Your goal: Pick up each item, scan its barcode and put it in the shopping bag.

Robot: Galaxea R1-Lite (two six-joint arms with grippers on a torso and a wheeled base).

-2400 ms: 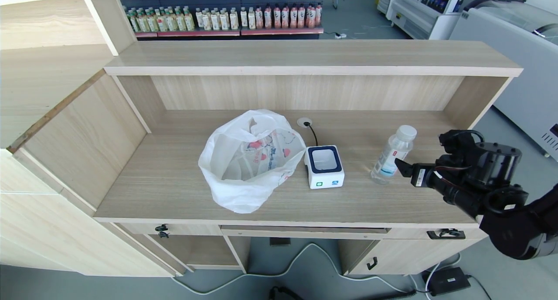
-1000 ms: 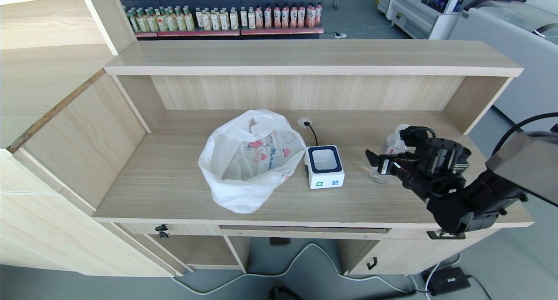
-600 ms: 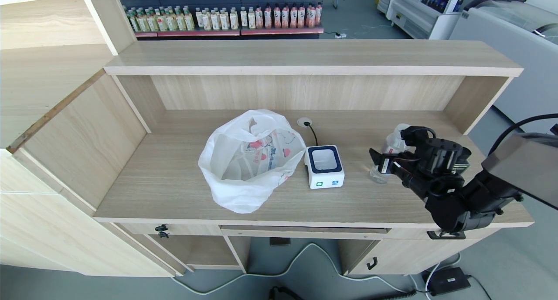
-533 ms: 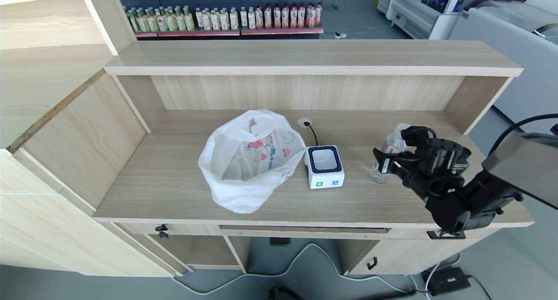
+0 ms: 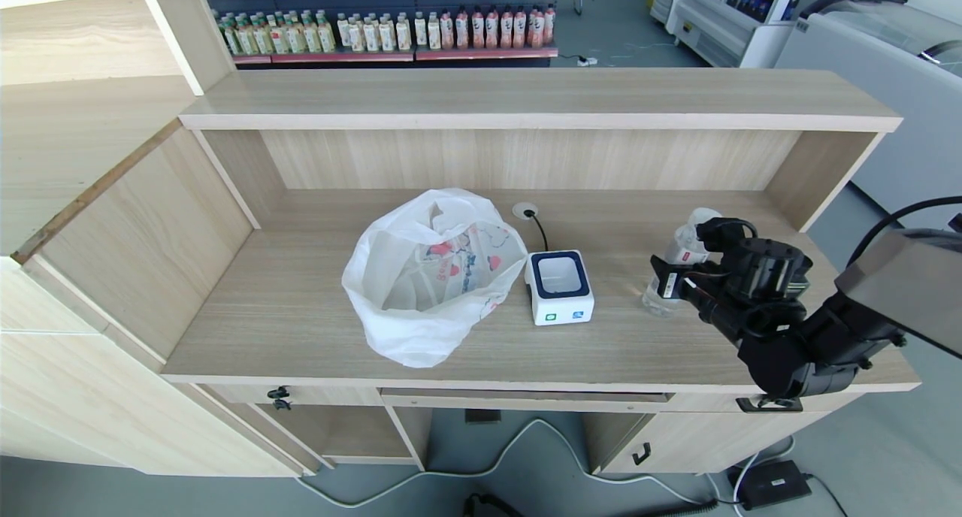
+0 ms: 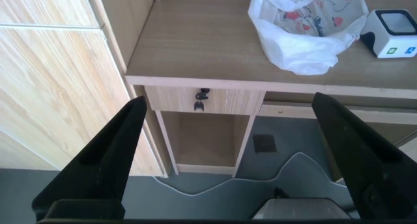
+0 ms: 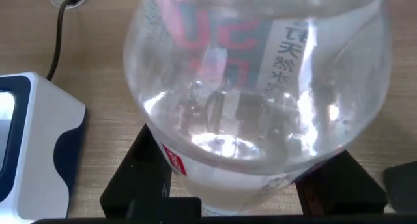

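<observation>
Wooden counter (image 5: 301, 314) carries three things: one bag, one scanner and one bottle. Farthest left of the scanner (image 5: 559, 286), out past the counter's front edge and higher than its top, hangs the left gripper (image 6: 229, 107). Its two fingers are spread wide apart with nothing between them, and it faces one drawer (image 6: 202, 99) with one key (image 6: 203, 101) in it. Just left of the scanner, touching its side, sits the single white plastic bag (image 5: 428, 273), mouth open upward, with red and blue print on its wall. The scanner is one white box with a dark-rimmed window on top. One black cable (image 5: 539, 231) runs from its back to one round hole (image 5: 524, 210) in the counter behind it. Right of the scanner, near but apart from it, is the one clear bottle (image 5: 680, 250) with a white cap, roughly upright. Whether its base rests on the wood or sits just off it I cannot tell. Farthest right of the scanner, the right gripper (image 5: 671, 275) has its two fingers clamped on the bottle's lower half, one on each side.
</observation>
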